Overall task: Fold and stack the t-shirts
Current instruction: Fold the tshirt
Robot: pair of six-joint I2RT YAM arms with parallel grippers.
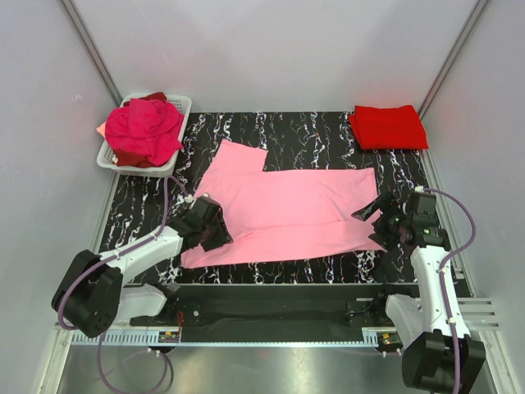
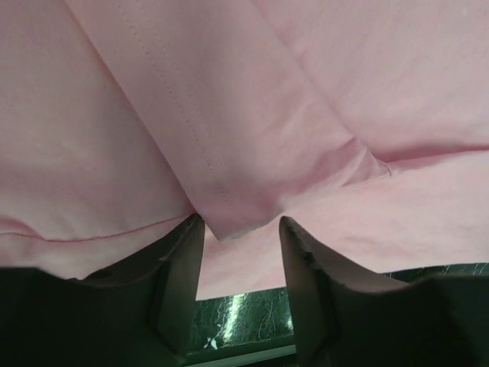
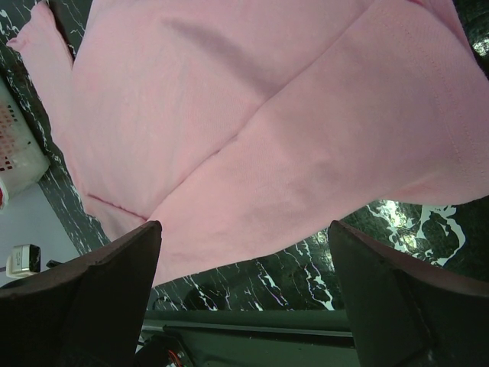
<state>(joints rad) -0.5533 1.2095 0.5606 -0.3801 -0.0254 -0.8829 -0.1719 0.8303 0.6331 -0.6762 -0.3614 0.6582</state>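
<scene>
A light pink t-shirt (image 1: 287, 209) lies spread and partly folded on the black marbled mat, one sleeve sticking out at the back left. My left gripper (image 1: 217, 228) is over its left edge. In the left wrist view the gripper (image 2: 241, 222) is open, with a folded corner of the pink shirt (image 2: 229, 153) lying between the fingertips. My right gripper (image 1: 371, 213) is at the shirt's right edge. In the right wrist view it (image 3: 241, 227) is wide open and empty, just short of the pink shirt (image 3: 252, 130). A folded bright red t-shirt (image 1: 388, 126) lies at the back right.
A white mesh basket (image 1: 176, 105) at the back left holds a heap of magenta and dark red shirts (image 1: 143, 131). The basket's corner also shows in the right wrist view (image 3: 19, 145). The black mat (image 1: 312, 131) ends at a metal rail along the near edge.
</scene>
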